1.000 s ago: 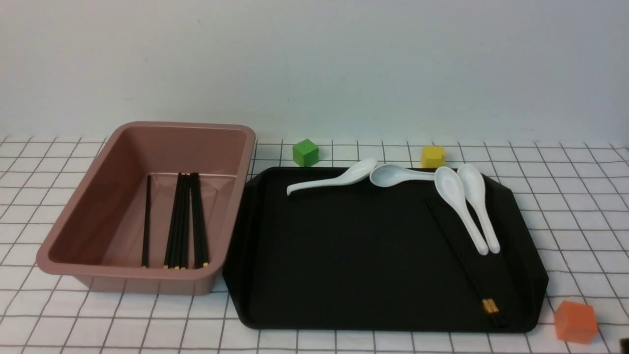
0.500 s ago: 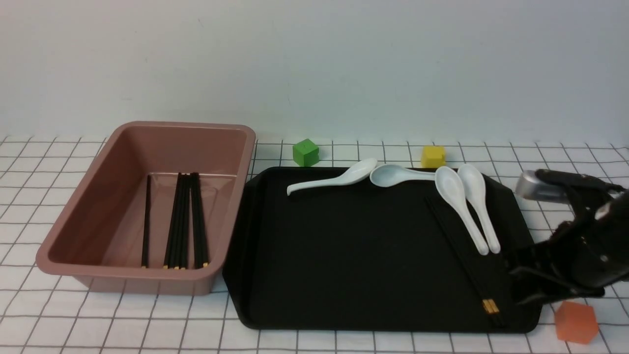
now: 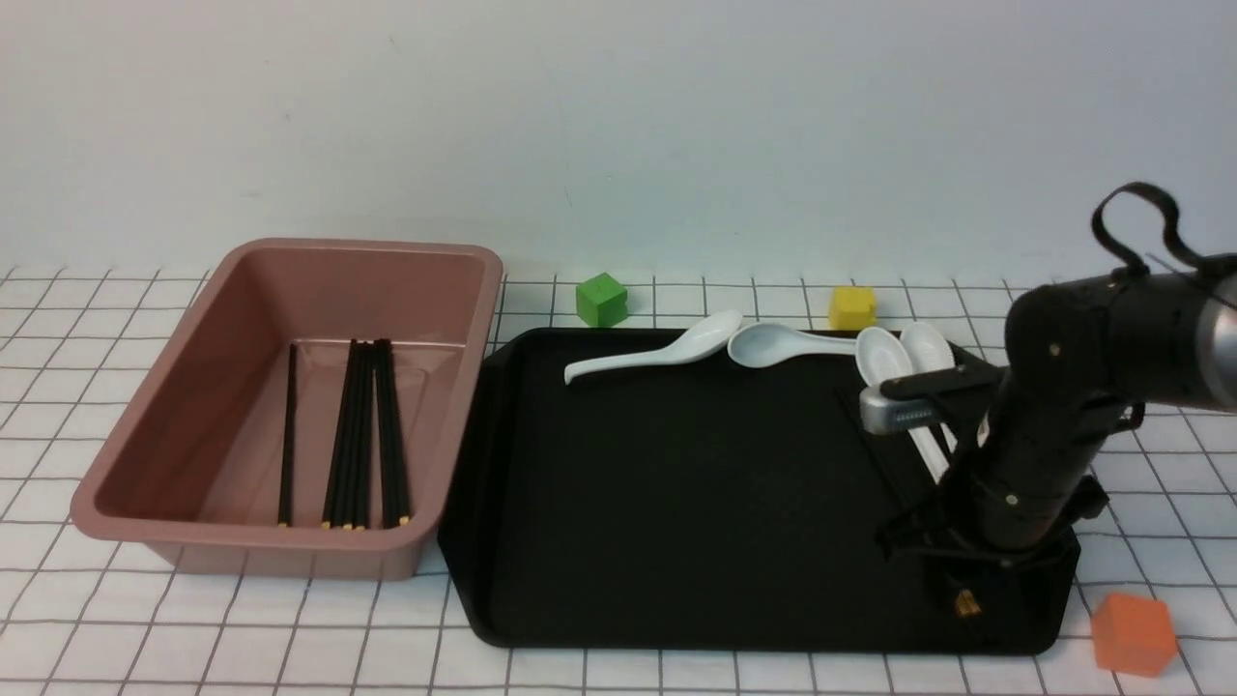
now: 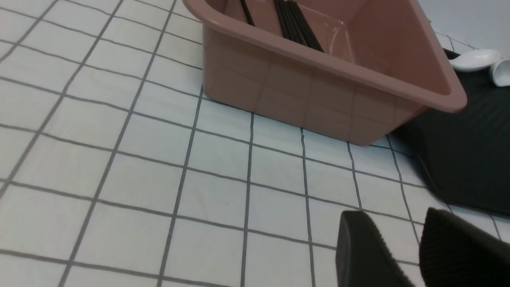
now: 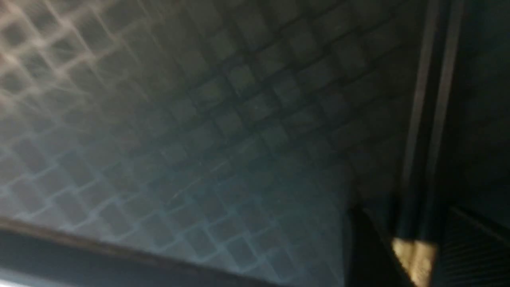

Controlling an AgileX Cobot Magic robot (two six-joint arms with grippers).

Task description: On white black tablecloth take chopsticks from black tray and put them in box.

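A pair of black chopsticks [image 3: 963,606] with gold bands lies on the right side of the black tray [image 3: 676,483] on the grid tablecloth [image 3: 242,628]. My right gripper [image 3: 952,580] is down over their thick ends. In the right wrist view my right gripper [image 5: 402,211] is open, with a finger on each side of the chopsticks [image 5: 428,119]. The pink box [image 3: 251,290] stands left of the tray and holds several black chopsticks [image 3: 362,435]. My left gripper [image 4: 394,215] is open and empty over the cloth near the box [image 4: 318,91], out of the front view.
Several white spoons [image 3: 657,358] lie along the tray's back and right side, two of them just beyond my right arm. A green cube [image 3: 600,299] and a yellow cube [image 3: 851,307] sit behind the tray. An orange cube [image 3: 1132,633] sits at its front right corner.
My right arm has come in from the right edge, swung over the tray's right side and lowered onto the chopsticks' gold-banded ends. Nothing else has moved.
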